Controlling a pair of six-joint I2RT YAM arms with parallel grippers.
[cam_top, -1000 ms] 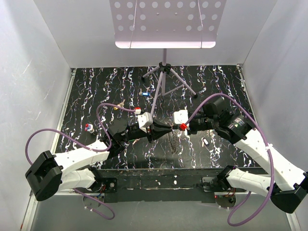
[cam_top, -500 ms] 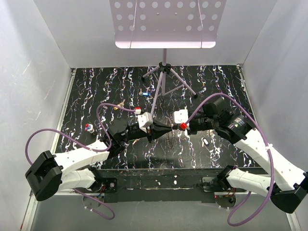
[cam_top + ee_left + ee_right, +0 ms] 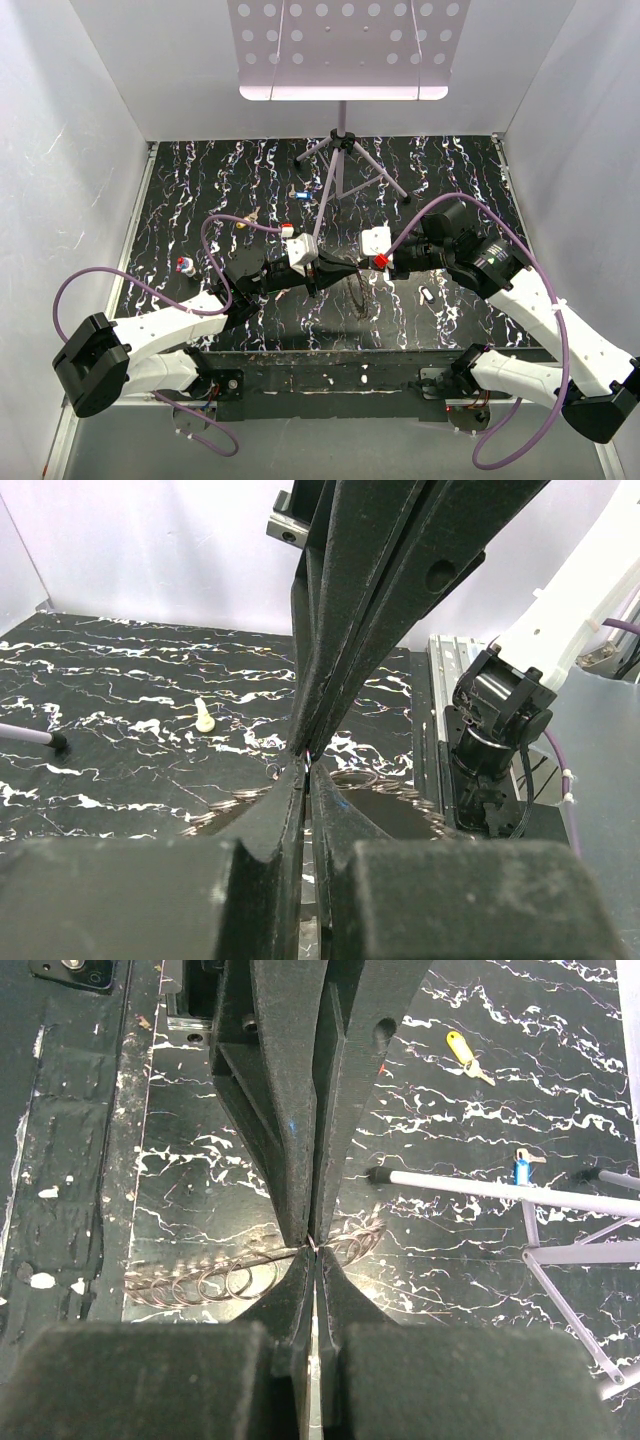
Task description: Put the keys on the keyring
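Left pincer point(image 3: 307, 770) has closed narrow onto keyring point(image 3: 215, 1282); right pincer point(image 3: 314, 1255) grips it.

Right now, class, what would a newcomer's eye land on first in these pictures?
Two black grippers meet tip to tip at the centre of the table: the left gripper and right gripper, both shut on the jagged keyring. Behind them a music stand rises at the rear, a blue-headed key near its feet.

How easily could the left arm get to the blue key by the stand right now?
Probably not at once: the left gripper is shut, tip to tip with the right gripper at the keyring. The blue key lies uncovered beyond it, so nothing seems to block the way once it opens.
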